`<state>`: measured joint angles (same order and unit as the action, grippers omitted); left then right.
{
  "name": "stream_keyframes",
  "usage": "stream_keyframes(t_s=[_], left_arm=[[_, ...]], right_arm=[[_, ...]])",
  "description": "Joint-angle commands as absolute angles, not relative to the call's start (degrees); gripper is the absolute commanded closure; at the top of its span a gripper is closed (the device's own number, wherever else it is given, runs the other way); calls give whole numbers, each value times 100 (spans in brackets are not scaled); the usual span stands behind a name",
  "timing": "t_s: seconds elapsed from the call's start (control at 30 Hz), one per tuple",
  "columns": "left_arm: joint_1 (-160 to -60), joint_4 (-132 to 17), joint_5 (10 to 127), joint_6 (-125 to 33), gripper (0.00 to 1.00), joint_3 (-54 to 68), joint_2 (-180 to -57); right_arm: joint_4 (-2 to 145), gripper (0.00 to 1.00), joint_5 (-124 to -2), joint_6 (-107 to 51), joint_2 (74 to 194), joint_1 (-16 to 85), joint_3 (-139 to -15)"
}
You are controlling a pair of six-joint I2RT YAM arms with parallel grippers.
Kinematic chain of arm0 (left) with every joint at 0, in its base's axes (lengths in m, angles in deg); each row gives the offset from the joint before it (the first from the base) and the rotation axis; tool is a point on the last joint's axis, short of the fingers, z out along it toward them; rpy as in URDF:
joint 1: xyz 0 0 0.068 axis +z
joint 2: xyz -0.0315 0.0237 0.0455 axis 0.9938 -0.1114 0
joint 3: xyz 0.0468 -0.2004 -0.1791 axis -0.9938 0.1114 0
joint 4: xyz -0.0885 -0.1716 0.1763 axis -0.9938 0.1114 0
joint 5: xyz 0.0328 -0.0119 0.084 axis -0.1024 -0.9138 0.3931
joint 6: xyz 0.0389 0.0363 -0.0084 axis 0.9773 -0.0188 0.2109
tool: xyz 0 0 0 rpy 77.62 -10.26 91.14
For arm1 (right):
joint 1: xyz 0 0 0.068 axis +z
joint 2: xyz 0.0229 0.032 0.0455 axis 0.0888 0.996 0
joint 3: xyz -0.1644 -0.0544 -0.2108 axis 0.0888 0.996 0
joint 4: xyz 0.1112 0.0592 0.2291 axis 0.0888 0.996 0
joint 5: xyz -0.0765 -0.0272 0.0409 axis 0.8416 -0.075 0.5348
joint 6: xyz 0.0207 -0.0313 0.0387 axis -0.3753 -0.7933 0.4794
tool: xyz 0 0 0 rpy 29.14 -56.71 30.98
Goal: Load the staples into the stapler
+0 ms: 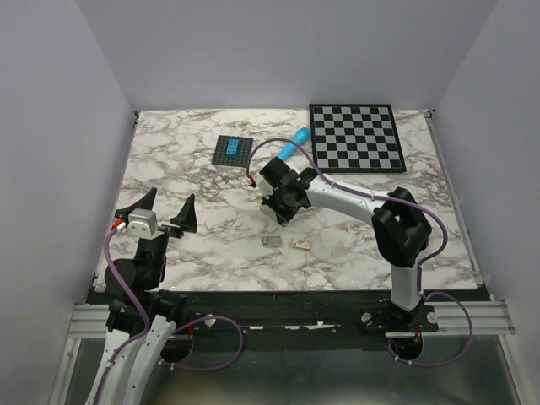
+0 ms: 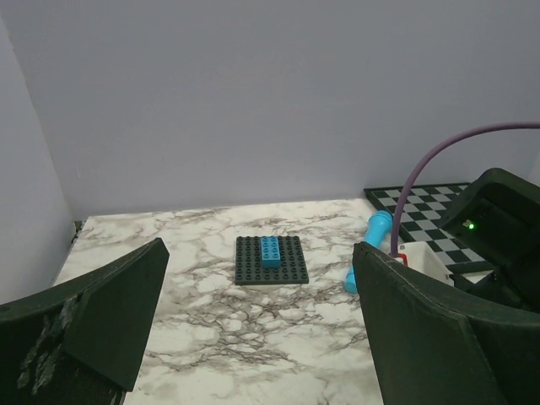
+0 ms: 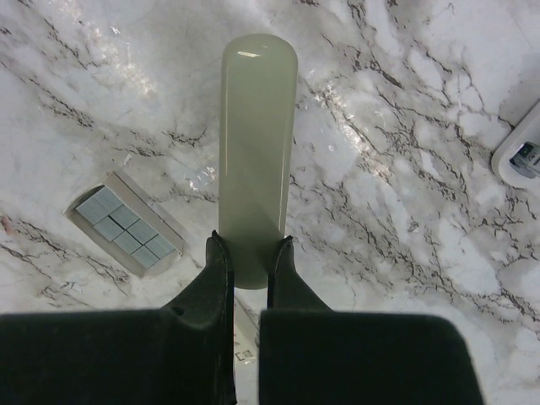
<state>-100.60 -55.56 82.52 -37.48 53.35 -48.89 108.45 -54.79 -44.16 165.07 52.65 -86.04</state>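
My right tool (image 3: 251, 250) is clamped on the near end of the stapler (image 3: 257, 143), one finger on each long side. The cream bar sticks straight out ahead of the tips. I can't tell whether it rests on the surface (image 1: 211, 253) or is just off it.

The stapler looks light, stiff and glossy smooth. Held only by one end, I'd expect it to pivot or slide in the pinch if it's pushed on. A hold nearer the middle, across the narrow sides, should be steadier. Its rail and opening side are not visible from here.

The staples (image 3: 126, 224) lie flat on the surface just beside the stapler, to the left in the wrist view. In the top view they are near my right tool, toward the arm bases. They show as a tiny grey block with a pale border. My guess is they weigh almost nothing and are brittle, likely to snap into pieces if squeezed hard or bent. They are also thin, so it will be hard to get under them. Best hold is a gentle pinch across the two long edges, fingers square to it.

My left tool (image 1: 166, 211) is wide open with nothing in it, well apart from both, over the left of the surface.

Further out are a blue tube (image 1: 291, 145), a dark studded plate (image 1: 232, 150) carrying a blue brick (image 2: 270, 251), and a chessboard (image 1: 354, 137) at the back right. None of them touch the task things.
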Motion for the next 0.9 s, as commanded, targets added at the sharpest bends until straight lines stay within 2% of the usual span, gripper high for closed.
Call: stream_keyframes(t_s=[0.0, 0.43, 0.6, 0.63, 0.7, 0.73, 0.87], left_arm=[[-10066, -5513, 8307, -3729, 1, 5307, -4879], [-10066, -5513, 8395, -3773, 1, 5316, -4870], [-10066, -5539, 8526, -3869, 1, 5360, -4861], [-10066, -5609, 8553, -3930, 1, 5378, -4861], [-10066, -5689, 8535, -3975, 1, 5413, -4835], [-10066, -5759, 8605, -4018, 1, 5413, -4835], [-10066, -5769, 9017, -4553, 1, 5352, -4764]], right_arm=[[11221, 99, -4911, -4080, 16558, 5151, -9060], [11590, 97, -4612, -3561, 17787, 4316, -10642], [11731, 77, -4787, -3552, 17983, 4245, -10977], [11731, 69, -4805, -3517, 17956, 4245, -10960], [11723, 60, -4805, -3490, 17781, 4245, -10916], [11714, 51, -4788, -3334, 17676, 4236, -10820], [11442, 33, -4735, -3104, 16965, 4070, -10382]])
